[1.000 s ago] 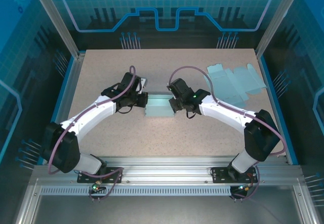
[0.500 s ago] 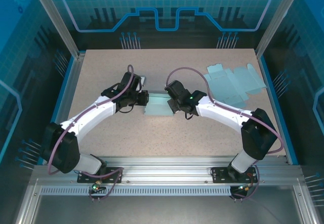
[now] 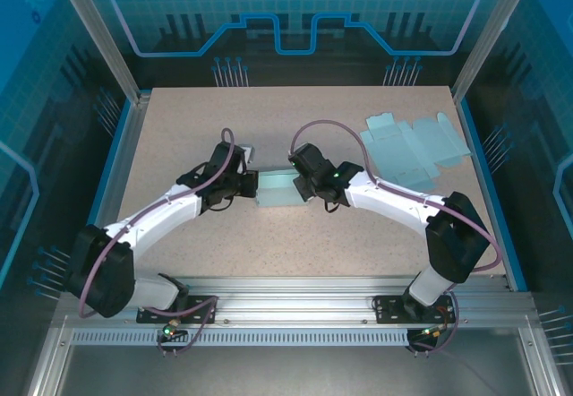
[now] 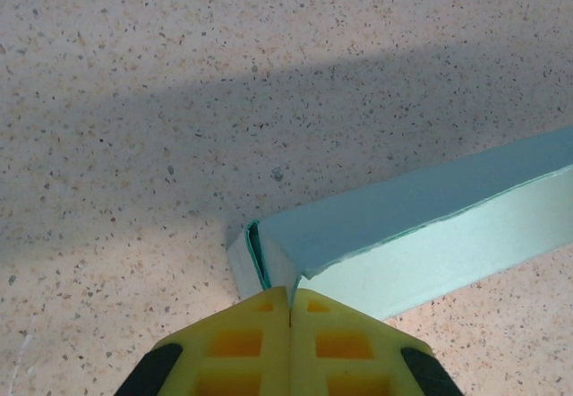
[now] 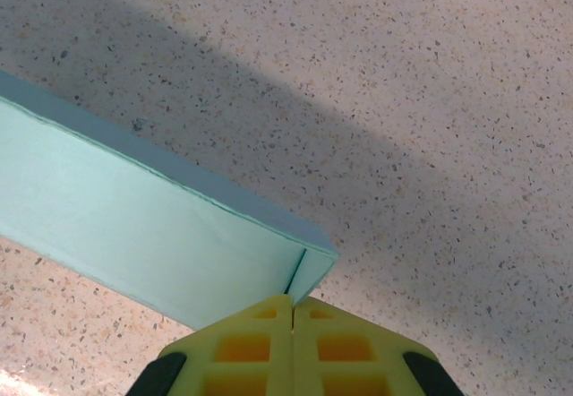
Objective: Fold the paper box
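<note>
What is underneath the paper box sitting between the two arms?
The paper box appears to rest flat on the speckled table, which shows around its edges in both wrist views. The patch directly beneath is covered by the box itself, and nothing pokes out from under it.

1 paper box (image 3: 276,190), folded up. 2 grippers, 1 per end: left gripper (image 4: 289,290) at the box's left end, right gripper (image 5: 292,299) at its right end. Flat box blanks (image 3: 416,150) lie well right of the box and farther back, overlapping — at least 2, exact no. unclear. 1 table (image 3: 295,235) under the box.
</note>
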You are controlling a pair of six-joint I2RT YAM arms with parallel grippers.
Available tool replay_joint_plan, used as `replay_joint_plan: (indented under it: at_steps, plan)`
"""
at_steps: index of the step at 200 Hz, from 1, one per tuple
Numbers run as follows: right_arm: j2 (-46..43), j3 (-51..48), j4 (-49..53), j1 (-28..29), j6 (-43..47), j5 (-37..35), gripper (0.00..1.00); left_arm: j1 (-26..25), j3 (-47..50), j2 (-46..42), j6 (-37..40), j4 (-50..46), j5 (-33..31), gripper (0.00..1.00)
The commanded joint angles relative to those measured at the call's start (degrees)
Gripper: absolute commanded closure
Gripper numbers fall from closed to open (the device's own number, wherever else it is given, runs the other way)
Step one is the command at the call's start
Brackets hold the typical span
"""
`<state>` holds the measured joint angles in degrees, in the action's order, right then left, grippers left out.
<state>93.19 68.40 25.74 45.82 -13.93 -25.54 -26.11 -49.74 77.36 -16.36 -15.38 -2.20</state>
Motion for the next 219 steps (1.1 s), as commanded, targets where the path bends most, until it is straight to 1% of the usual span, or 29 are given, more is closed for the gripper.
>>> replay_joint_plan:
  at_steps: [1, 24, 68, 92, 103, 117, 145, 162, 189, 208, 219]
  plan:
    - [-0.2, -1.8, -2.4, 1.6, -0.3, 1.1, 1.00, -1.0, 3.7, -1.1, 2.4, 6.3, 0.5, 0.98]
    - [-1.0, -3.7, -3.6, 1.7, -1.2, 0.8, 1.00, -1.3, 6.4, -1.8, 2.4, 10.0, 0.8, 0.98]
    - [-1.6, -6.6, -5.7, 1.8, -2.8, 0.2, 1.00, -1.9, 7.6, -1.4, 1.9, 11.9, 0.8, 0.97]
    - [-2.0, -8.6, -7.4, 1.8, -3.1, -0.5, 1.00, -2.0, 8.6, -1.4, 1.5, 12.2, 0.4, 0.92]
    - [-2.3, -9.5, -8.2, 1.8, -3.2, -0.5, 1.00, -2.1, 9.3, -2.1, 1.0, 12.6, 0.3, 0.86]
    - [-2.5, -10.1, -8.4, 1.7, -3.4, -0.8, 1.00, -2.1, 10.6, -3.8, -0.1, 13.6, -0.3, 0.74]
    - [-2.7, -10.2, -8.5, 1.8, -3.6, -1.1, 1.00, -2.2, 12.6, -8.5, -1.8, 15.6, 0.3, 0.62]
    - [-2.6, -10.2, -8.6, 1.8, -3.6, -1.1, 1.00, -2.2, 12.7, -11.0, -2.5, 15.5, 0.9, 0.56]
    - [-2.4, -10.1, -8.6, 1.8, -3.6, -1.0, 1.00, -2.3, 12.3, -14.3, -4.1, 14.5, 1.4, 0.43]
    - [-2.4, -10.1, -8.6, 1.9, -3.7, -1.0, 1.00, -2.2, 12.1, -16.5, -5.1, 13.6, 0.5, 0.35]
    - [-2.5, -10.1, -8.6, 1.9, -3.7, -1.0, 1.00, -2.2, 11.6, -17.3, -6.1, 12.4, -1.7, 0.27]
